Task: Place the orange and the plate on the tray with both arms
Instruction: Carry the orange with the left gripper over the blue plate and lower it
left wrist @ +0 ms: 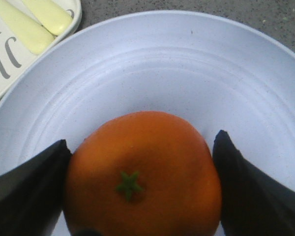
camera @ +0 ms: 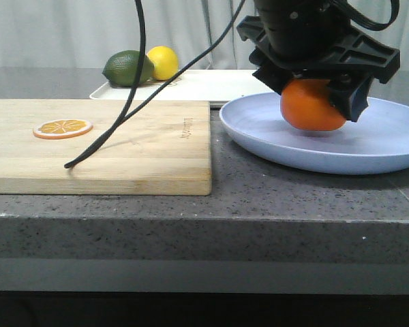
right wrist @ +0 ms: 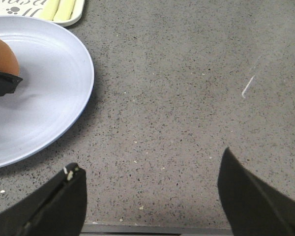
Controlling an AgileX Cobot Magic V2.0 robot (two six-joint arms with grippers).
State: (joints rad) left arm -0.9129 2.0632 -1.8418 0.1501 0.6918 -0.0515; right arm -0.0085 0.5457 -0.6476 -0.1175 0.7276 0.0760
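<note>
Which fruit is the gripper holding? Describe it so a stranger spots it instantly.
Find the wide lavender-blue plate beside the wooden cutting board. Over it, the left gripper clamps the orange. It is whole, round and bright orange, unlike the flat orange slice on the board or the lemon behind.

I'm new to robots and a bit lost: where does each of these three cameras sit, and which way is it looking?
Front view: low at the table edge, facing forward over the cutting board, the plate and the left gripper closed on the orange.
Left wrist view: on the left arm, looking down; both fingers flank the orange.
Right wrist view: on the right arm, over bare countertop; right gripper open.
Shared: all three show plate and orange.
</note>
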